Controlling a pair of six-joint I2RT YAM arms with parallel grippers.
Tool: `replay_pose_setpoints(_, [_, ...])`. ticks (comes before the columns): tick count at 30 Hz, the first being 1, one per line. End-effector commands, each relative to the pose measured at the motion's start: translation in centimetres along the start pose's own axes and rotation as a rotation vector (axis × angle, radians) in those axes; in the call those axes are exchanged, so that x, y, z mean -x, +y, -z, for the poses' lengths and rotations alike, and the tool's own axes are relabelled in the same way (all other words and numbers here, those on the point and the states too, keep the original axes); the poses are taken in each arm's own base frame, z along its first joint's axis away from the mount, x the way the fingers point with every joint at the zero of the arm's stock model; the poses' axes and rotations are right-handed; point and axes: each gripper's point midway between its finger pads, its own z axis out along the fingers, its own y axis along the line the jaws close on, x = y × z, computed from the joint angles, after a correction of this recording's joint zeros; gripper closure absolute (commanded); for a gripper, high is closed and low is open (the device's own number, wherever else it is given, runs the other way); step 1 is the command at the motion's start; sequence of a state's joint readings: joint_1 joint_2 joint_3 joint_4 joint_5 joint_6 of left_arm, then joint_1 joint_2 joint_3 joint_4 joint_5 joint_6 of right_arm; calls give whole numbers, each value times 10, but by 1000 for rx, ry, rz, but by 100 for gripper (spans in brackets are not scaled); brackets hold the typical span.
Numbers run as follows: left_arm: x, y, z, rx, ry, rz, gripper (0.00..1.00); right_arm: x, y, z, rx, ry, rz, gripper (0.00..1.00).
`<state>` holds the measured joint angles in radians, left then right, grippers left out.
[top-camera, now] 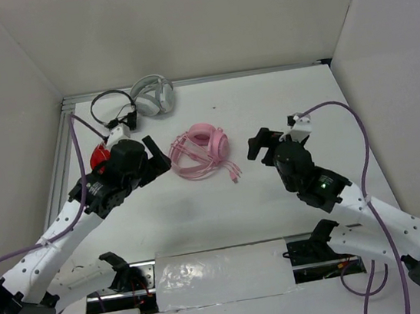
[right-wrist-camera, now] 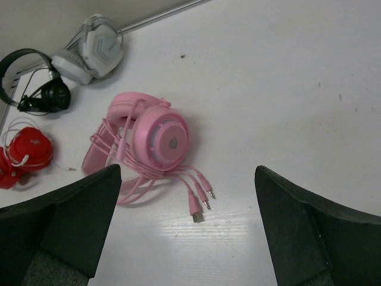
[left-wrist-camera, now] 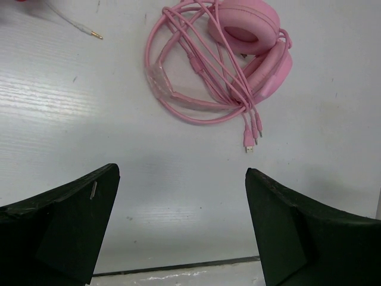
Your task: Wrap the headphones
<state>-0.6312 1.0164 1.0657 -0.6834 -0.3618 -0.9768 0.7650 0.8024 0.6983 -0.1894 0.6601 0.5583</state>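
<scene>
The pink headphones lie on the white table between my two grippers, earcups folded together. Their thin pink cable is looped in coils against the headband, and its plugs trail loose toward the near side. My left gripper hovers just left of them, open, with only bare table between its fingers. My right gripper hangs a little to their right, also open and holding nothing. In the right wrist view the headphones sit ahead and to the left of the jaws.
White-grey headphones and thin black headphones rest at the back left by the metal rail. Red headphones lie beside my left arm. A white cable end with a jack shows near them. Walls close in on three sides.
</scene>
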Motion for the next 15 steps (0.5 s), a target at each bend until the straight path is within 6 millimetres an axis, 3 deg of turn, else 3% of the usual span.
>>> replay_pose_setpoints(1, [7, 7, 6, 34, -38, 30, 1, 3, -21, 2, -98, -34, -38, 0])
replay_pose_setpoints(15, [3, 26, 10, 104, -44, 54, 1, 20, -44, 16, -180, -109, -90, 0])
